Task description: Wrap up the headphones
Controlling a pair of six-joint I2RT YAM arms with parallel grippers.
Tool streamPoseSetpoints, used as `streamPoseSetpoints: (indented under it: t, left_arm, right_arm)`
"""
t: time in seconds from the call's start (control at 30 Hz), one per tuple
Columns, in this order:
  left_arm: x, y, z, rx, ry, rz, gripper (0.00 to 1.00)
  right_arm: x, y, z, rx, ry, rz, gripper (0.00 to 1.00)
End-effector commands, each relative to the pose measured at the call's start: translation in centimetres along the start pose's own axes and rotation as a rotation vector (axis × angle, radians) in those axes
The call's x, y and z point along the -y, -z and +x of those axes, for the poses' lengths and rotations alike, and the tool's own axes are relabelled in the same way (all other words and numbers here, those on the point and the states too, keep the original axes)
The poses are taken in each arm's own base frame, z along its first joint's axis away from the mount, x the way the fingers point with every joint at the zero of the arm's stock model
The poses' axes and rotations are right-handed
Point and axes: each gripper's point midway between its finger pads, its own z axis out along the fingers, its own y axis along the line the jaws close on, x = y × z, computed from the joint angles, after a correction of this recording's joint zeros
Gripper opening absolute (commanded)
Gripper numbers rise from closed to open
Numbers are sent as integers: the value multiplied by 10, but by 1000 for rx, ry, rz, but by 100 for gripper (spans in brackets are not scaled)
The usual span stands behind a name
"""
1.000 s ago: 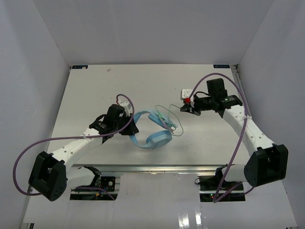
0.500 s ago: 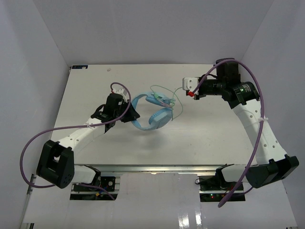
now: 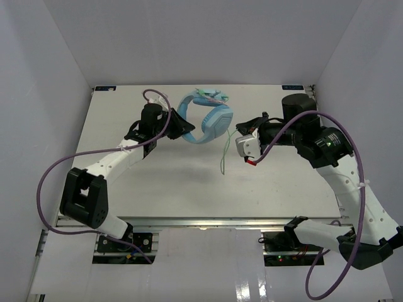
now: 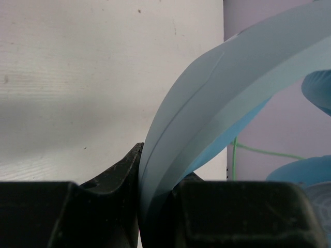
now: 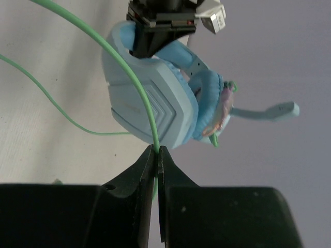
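The light blue headphones (image 3: pixel 213 119) hang in the air near the back of the table. My left gripper (image 3: pixel 186 127) is shut on the curved headband (image 4: pixel 217 103), which fills the gap between its jaws. Both ear cups (image 5: pixel 150 103) sit together, with the boom mic (image 5: pixel 274 110) sticking out to the side. My right gripper (image 3: pixel 239 132) is just right of the cups, shut on the thin pale-green cable (image 5: pixel 156 151). In the top view, the cable (image 3: pixel 223 156) drops in a loose strand towards the table.
The white table (image 3: pixel 157 182) lies below, enclosed by white walls (image 3: pixel 56 94) on the left, back and right. Thick purple robot cables (image 3: pixel 53 173) loop beside both arms. A white block with a red tip (image 3: pixel 247 146) hangs under my right wrist.
My left gripper has carried the headphones up and towards the back of the table. My right gripper has risen beside the ear cups, holding the cable.
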Motion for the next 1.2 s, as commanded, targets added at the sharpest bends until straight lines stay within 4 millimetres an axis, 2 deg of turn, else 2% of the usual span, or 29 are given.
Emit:
streamPoseSetpoints:
  t: [0.0, 0.13, 0.27, 0.4, 0.43, 0.57, 0.63, 0.73, 0.83, 0.97, 1.07, 1.17]
  left_arm:
    - [48, -11, -25, 26, 44, 140, 0]
    - [43, -32, -22, -5, 32, 104, 0]
    - [20, -59, 1, -81, -8, 19, 0]
    - [-4, -80, 29, -167, -40, -22, 0]
    - [-13, -86, 38, -194, -44, -35, 0]
    - [-19, -102, 65, -269, -89, -28, 0]
    - [-18, -110, 85, -323, -126, -16, 0]
    - [-3, -119, 103, -373, -194, 14, 0]
    - [8, -127, 112, -392, -227, 29, 0]
    - [19, -128, 106, -374, -192, 44, 0]
    - [30, -124, 100, -370, -145, 95, 0]
    - [42, -119, 88, -349, -79, 150, 0]
  right_arm:
    - [27, -2, -16, -61, 149, 47, 8]
    - [44, -6, -32, -88, 227, 93, 8]
    - [81, 7, -34, -165, 292, 211, 8]
    - [112, 28, -35, -240, 366, 299, 8]
    - [115, 30, -35, -252, 385, 305, 8]
    - [127, 36, -33, -299, 465, 334, 8]
    - [129, 35, -35, -299, 485, 334, 8]
    - [124, 25, -39, -281, 504, 301, 8]
    - [113, 12, -45, -251, 501, 258, 8]
    - [99, 4, -52, -238, 488, 226, 8]
    - [91, 3, -49, -250, 503, 202, 8]
    - [90, 6, -49, -262, 535, 197, 8]
